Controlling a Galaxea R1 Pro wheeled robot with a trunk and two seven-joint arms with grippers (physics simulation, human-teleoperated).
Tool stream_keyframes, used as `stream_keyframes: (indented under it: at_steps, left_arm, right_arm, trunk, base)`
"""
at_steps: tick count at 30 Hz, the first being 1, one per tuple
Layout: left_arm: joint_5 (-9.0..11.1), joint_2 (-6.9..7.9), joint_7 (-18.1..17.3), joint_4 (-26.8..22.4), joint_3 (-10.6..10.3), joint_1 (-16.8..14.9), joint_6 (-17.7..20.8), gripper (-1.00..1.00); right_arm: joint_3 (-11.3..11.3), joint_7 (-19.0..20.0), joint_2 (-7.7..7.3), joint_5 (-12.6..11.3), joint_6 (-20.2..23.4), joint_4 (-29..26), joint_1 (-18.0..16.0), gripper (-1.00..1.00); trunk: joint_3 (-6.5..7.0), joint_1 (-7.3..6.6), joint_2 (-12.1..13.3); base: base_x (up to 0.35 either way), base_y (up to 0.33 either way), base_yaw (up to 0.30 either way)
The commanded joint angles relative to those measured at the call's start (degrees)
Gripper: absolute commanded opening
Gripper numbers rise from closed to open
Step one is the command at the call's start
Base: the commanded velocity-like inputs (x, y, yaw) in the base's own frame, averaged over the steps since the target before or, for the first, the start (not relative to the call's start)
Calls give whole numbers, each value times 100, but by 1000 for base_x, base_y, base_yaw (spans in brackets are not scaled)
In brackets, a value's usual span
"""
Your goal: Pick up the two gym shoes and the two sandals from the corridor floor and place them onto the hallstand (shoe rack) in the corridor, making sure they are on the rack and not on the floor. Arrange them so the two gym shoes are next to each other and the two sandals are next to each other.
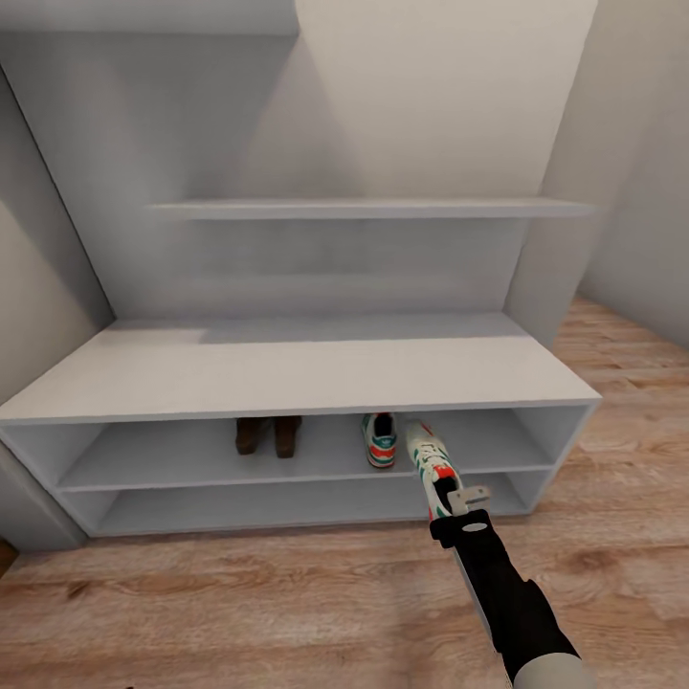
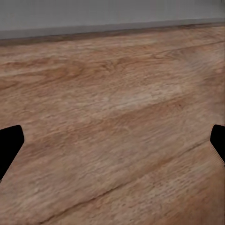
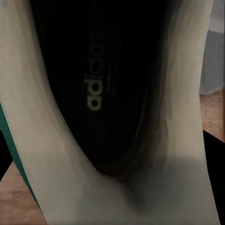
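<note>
The hallstand [image 1: 287, 373] is a low grey cabinet with two open shelves. On its upper shelf the two brown sandals [image 1: 268, 435] stand side by side, left of centre. One gym shoe [image 1: 381, 441] stands on the same shelf, heel towards me. Just to its right, my right gripper [image 1: 452, 495] is shut on the heel of the second gym shoe [image 1: 426, 452]. That shoe's toe reaches into the upper shelf and its heel sticks out past the front edge. The right wrist view looks into this shoe's dark insole [image 3: 101, 89]. My left gripper [image 2: 112, 147] is open over the corridor floor [image 2: 117, 93].
A thin grey wall shelf [image 1: 373, 208] hangs above the hallstand, with walls on both sides. Wood floor [image 1: 239, 603] runs in front of the cabinet and past its right end. The lower shelf [image 1: 258, 505] holds nothing.
</note>
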Motion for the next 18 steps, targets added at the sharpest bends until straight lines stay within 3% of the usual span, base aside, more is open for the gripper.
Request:
stream_keyframes:
  at_steps: [1, 6, 10, 18]
  left_arm:
    - [-35, 1, -33, -2, 49, -5, -12, 100]
    - [-32, 13, -33, -3, 50, -5, -14, 100]
    - [-33, 15, -33, 0, 55, -7, -13, 100]
    - [-38, 10, -33, 1, 57, -5, -13, 100]
  right_arm:
    - [7, -18, 0, 15, 30, -4, -2, -100]
    - [6, -20, 0, 19, 30, -4, -2, -100]
    - [2, -21, 0, 19, 30, -4, -3, -100]
    - [-2, -21, 0, 21, 30, -5, -2, -100]
  trunk:
    - [-5, 2, -2]
    - [-5, 2, -2]
    - [-5, 2, -2]
    - [-5, 2, -2]
  base:
    - [264, -194, 0]
    - [167, -120, 0]
    - [68, -27, 0]
    - [214, -4, 0]
